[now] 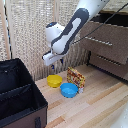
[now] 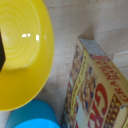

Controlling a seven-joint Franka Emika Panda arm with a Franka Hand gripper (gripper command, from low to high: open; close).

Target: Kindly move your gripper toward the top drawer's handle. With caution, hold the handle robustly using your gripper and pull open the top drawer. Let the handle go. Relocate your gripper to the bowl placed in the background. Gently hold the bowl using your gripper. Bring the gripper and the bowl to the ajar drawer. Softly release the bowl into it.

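Observation:
The yellow bowl (image 1: 54, 80) sits on the wooden floor and fills much of the wrist view (image 2: 22, 55). My gripper (image 1: 54, 64) hangs just above it, apart from it, with nothing between its fingers. Only one dark fingertip (image 2: 2, 50) shows in the wrist view, at the picture's edge over the bowl, so the jaws stand wide. The brown top drawer (image 1: 112, 44) with its slim silver handle (image 1: 99, 41) is at the exterior view's right and looks pulled out from the dresser.
A blue bowl (image 1: 69, 90) lies beside the yellow one, also in the wrist view (image 2: 32, 116). A colourful snack box (image 1: 76, 78) stands behind it (image 2: 95, 85). A black fabric box with dividers (image 1: 20, 95) fills the exterior view's left. A lower drawer (image 1: 111, 66) sits under the top one.

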